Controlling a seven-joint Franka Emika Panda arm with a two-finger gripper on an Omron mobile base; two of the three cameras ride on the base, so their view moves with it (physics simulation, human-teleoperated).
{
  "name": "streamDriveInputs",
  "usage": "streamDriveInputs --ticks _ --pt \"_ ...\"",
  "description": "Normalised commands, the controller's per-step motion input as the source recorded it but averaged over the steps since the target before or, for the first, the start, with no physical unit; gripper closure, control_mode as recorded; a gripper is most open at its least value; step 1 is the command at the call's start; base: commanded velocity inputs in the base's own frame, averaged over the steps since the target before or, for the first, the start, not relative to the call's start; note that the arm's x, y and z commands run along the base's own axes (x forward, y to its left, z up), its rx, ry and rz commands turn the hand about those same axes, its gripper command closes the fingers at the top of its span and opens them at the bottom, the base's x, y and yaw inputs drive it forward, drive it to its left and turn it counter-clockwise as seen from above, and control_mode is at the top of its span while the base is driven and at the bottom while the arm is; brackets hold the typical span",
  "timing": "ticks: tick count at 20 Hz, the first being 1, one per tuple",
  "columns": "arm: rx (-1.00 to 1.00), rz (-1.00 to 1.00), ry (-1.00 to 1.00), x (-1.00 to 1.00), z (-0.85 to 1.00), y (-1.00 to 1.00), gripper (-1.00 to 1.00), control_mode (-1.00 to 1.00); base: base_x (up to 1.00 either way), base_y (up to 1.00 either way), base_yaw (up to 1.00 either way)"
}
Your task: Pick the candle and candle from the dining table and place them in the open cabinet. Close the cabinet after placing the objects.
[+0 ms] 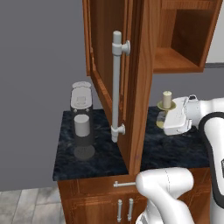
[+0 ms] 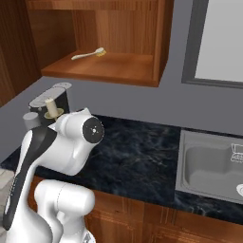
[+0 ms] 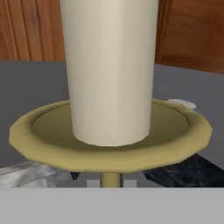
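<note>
The hand (image 1: 168,114) is clamped on the slender brass stem under the short thick candle (image 1: 167,99), held above the black worktop (image 1: 100,153) at seven o'clock from the open cabinet (image 1: 175,35). Light, rigid, top-heavy; the stem grip suits it.

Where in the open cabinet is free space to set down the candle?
The cabinet shelf is bare right of the brush and in front of it; only its back left is taken. The hand holds the candle below it.
</note>
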Motion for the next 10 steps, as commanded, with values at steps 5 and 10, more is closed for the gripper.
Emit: streamDriveInputs --ticks 5,10 --pt "0.00 0.03 -0.11 0.00 0.00 0.00 1.00 -1.00 0.00 0.00 0.00" --pt "0.01 0.00 -0.09 0.02 0.25 0.10 1.00 -1.00 0.00 0.00 0.00"
